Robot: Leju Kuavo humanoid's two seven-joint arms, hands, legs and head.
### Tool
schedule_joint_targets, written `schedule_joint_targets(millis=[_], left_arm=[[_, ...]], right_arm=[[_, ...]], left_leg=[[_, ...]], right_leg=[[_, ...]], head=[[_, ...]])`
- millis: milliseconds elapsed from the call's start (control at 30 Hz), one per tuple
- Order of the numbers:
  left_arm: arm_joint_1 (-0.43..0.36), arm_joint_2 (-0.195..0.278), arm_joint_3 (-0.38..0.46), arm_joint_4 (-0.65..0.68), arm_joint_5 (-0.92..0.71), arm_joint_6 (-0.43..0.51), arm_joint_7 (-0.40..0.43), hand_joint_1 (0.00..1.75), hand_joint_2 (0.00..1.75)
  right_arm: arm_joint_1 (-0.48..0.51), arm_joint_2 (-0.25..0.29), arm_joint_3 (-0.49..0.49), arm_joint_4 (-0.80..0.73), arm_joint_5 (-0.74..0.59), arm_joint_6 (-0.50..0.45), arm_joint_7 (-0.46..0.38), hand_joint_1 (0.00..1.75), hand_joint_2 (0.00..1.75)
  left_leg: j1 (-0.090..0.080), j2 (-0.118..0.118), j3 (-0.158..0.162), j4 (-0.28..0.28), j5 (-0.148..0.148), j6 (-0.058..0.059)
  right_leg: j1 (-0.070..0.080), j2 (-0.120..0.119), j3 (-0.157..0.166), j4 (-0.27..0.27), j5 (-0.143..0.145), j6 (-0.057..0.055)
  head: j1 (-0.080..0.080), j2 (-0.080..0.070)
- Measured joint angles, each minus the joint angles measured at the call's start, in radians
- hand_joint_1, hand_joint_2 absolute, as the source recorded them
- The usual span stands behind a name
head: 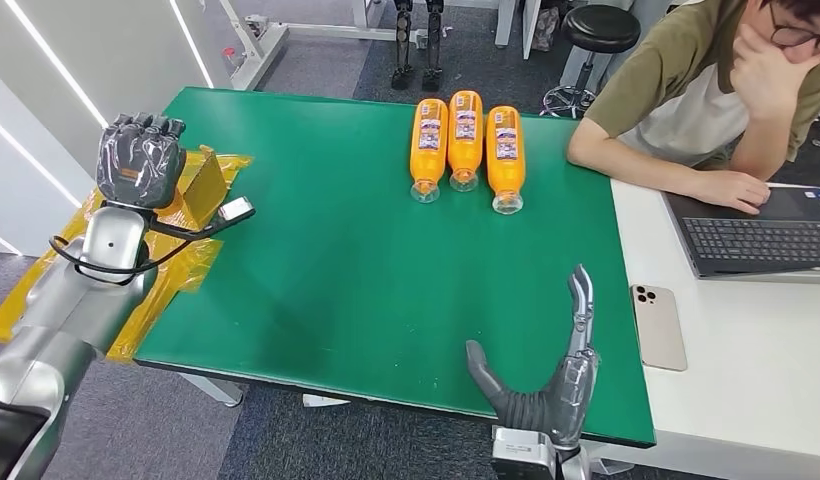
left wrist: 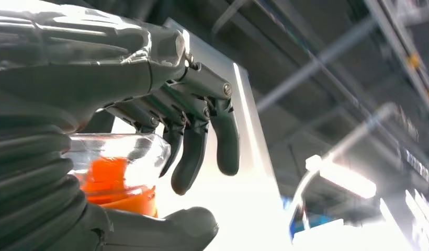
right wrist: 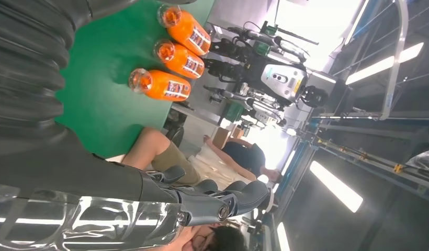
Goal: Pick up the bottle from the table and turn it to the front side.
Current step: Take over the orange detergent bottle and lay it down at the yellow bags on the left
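Green table [head: 326, 280]: three orange bottles [head: 465, 140] lying side by side at far edge. White table [head: 766, 400] adjoining right: phone [head: 658, 326], laptop [head: 756, 232].

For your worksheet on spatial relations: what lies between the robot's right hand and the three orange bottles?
Bare green table separates the right hand from the orange bottles, seen in the head view.

Three orange bottles [head: 465, 140] are laid flat, side by side, at the far part of the green table [head: 316, 260], labels turned up and clear caps pointed toward the near edge. The left [head: 427, 148] and middle ones are set almost touching; the right bottle [head: 505, 156] is placed slightly nearer. In the left wrist view, another bottle [left wrist: 115, 175] with orange liquid is seen between fingers and thumb
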Motion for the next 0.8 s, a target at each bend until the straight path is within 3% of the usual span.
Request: schedule_joint_targets(millis=[167,400,800], left_arm=[[-0.003,0.021,-0.093,0.111,0.000,-0.044,0.021,1.75,1.75],[0.011,0.012,-0.186,0.214,-0.001,-0.106,0.020,1.75,1.75],[0.069,-0.078,-0.250,0.279,0.005,-0.132,-0.103,1.75,1.75]], right_arm=[[0.003,0.002,-0.006,0.000,-0.006,0.000,-0.003,0.00,1.75],[0.002,0.003,-0.007,0.000,-0.007,0.000,0.023,0.00,1.75],[-0.004,0.002,-0.004,0.010,-0.040,0.000,0.039,0.00,1.75]], left_leg=[[0.000,0.000,0.000,0.000,0.000,0.000],[0.000,0.000,0.000,0.000,0.000,0.000],[0.000,-0.002,-0.001,0.000,0.000,0.000]], right_leg=[[0.000,0.000,0.000,0.000,0.000,0.000],[0.000,0.000,0.000,0.000,0.000,0.000],[0.000,-0.002,0.000,0.000,0.000,0.000]], head=[[0.000,0.000],[0.000,0.000],[0.000,0.000]])
